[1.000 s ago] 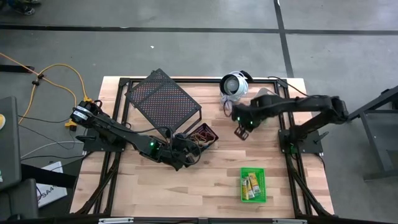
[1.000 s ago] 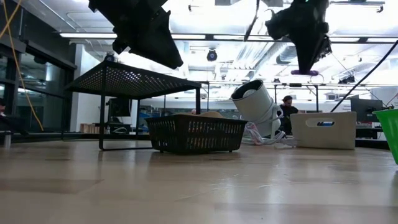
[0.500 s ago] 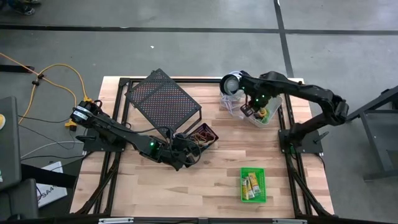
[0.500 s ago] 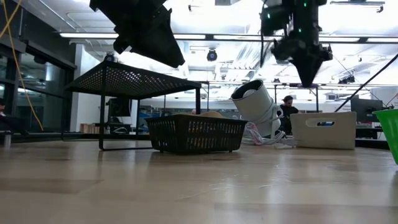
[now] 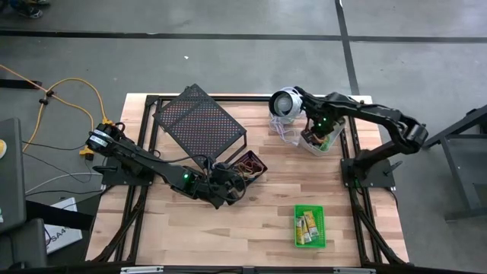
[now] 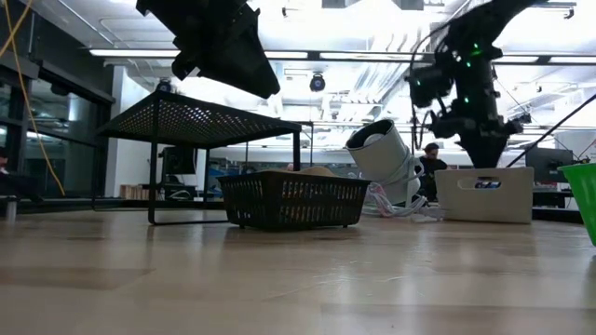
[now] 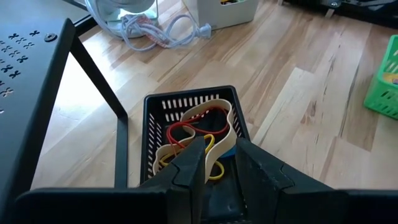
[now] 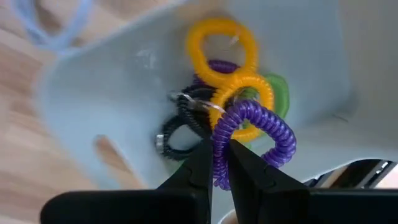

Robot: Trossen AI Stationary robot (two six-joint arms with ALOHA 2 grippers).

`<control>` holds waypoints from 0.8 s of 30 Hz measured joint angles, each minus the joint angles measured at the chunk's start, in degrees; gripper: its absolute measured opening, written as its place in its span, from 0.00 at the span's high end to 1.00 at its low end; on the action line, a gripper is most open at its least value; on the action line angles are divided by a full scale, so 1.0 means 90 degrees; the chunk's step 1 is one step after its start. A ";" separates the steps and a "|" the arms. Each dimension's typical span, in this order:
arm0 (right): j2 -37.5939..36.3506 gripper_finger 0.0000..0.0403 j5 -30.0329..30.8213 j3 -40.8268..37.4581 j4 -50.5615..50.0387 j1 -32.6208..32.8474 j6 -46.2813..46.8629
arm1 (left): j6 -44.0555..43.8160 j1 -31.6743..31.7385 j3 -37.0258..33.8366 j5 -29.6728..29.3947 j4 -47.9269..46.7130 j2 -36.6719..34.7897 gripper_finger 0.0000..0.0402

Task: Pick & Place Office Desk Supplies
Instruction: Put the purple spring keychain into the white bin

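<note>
Right gripper (image 8: 219,163), fingers narrow and pinching the purple coil loop (image 8: 252,134), hangs directly above the grey bin (image 5: 318,143) at the far right, so the loop goes straight down

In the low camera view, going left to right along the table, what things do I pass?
Black mesh rack → black bin → round white-and-black device → grey bin, with the right gripper just above it → green bin at the edge.
</note>
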 joint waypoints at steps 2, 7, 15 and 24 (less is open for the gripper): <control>0.0000 0.93 -0.0038 -0.0190 0.0190 -0.0124 -0.0077 | 0.0002 0.0001 0.0002 -0.0002 0.0000 0.0000 0.79; 0.0000 0.93 -0.0127 -0.0392 0.0372 -0.0331 -0.0177 | 0.0000 0.0000 0.0002 -0.0001 -0.0001 0.0000 0.79; 0.0000 0.93 -0.0116 -0.0397 0.0406 -0.0353 -0.0242 | 0.0002 0.0000 0.0002 -0.0002 0.0000 0.0000 0.79; 0.0000 0.87 -0.0025 -0.0397 0.0506 -0.0353 -0.0242 | 0.0000 0.0001 0.0002 -0.0001 -0.0002 0.0000 0.79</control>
